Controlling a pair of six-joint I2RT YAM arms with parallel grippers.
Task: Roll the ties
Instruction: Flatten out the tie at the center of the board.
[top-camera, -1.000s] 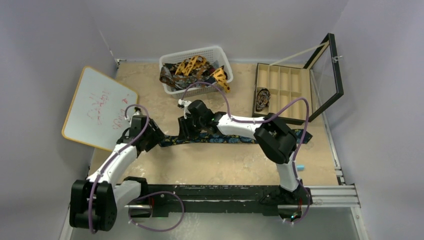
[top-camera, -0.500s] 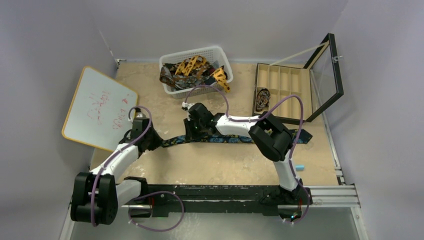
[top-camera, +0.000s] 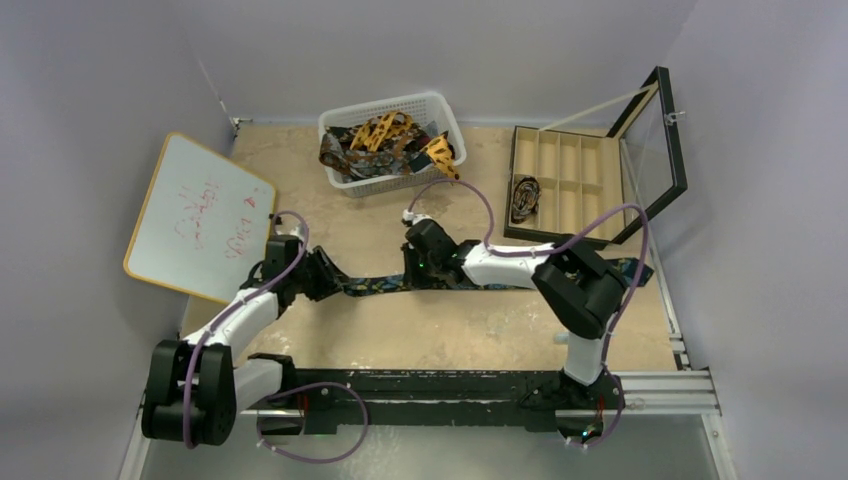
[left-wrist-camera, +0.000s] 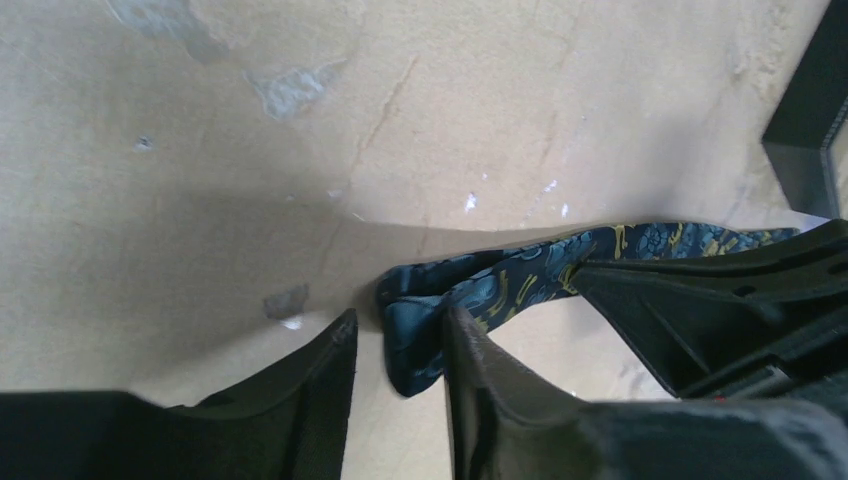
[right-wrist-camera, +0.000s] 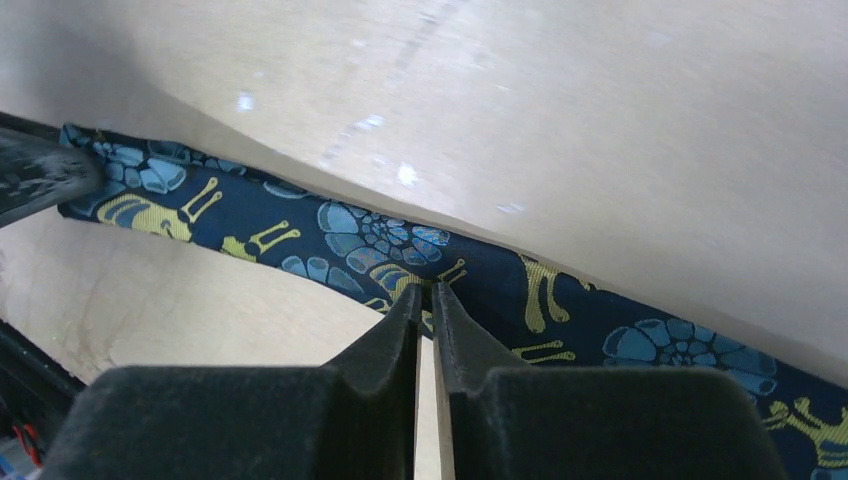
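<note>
A dark navy tie (top-camera: 380, 284) with blue-gold print lies stretched left to right across the table. My left gripper (top-camera: 328, 280) is at its left end. In the left wrist view the jaws (left-wrist-camera: 398, 325) stand a little apart, with the folded tie end (left-wrist-camera: 415, 345) between them against the right finger (left-wrist-camera: 480, 385). My right gripper (top-camera: 413, 272) is further right on the same tie. In the right wrist view it (right-wrist-camera: 426, 292) is pinched shut on the tie's near edge (right-wrist-camera: 370, 235). More ties (top-camera: 385, 135), orange-yellow and dark brown, lie heaped in the basket.
A white mesh basket (top-camera: 445, 108) stands at the back centre. A black compartment box (top-camera: 565, 165) with its lid (top-camera: 655, 150) raised is at the back right, with one rolled tie (top-camera: 524, 198) inside. A whiteboard (top-camera: 195, 215) leans at the left.
Both grippers have moved to the right, and the navy tie has slid right with them. Its right end now lies nearer the table's right edge.
</note>
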